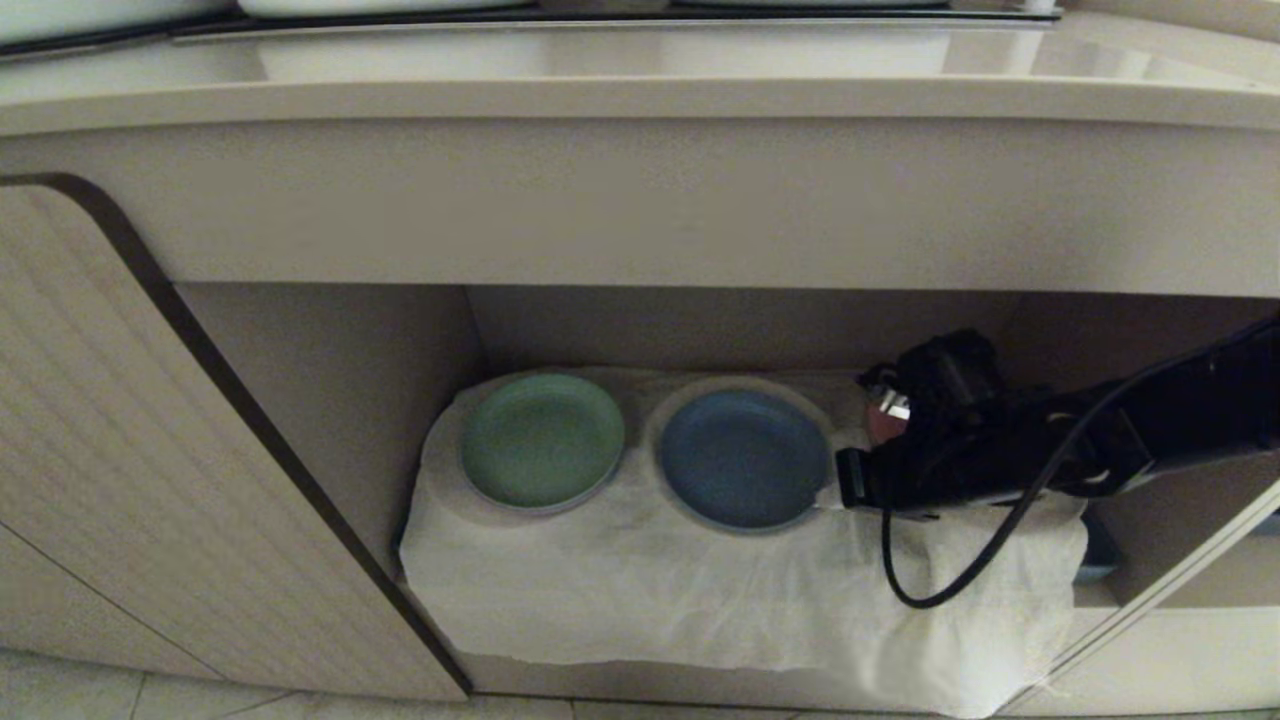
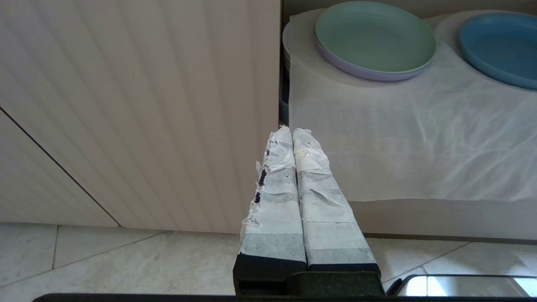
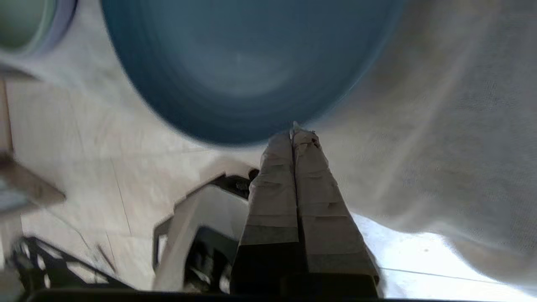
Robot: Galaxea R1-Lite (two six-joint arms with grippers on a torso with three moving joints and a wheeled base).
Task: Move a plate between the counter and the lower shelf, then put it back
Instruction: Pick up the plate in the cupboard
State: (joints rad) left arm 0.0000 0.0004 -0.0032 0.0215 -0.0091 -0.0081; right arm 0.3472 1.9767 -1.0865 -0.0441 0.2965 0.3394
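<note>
Plate [image 1: 743,457] just beside right hand [image 1: 848,478]

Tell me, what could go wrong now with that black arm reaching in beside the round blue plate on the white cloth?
1. The right gripper, its fingers shut, sits at the rim of the round blue plate; it might shove the plate instead of picking it up.
2. The rumpled white cloth could snag and drag, also disturbing the round green plate.
3. The arm's dangling black cable could catch on the cloth's edge.
</note>
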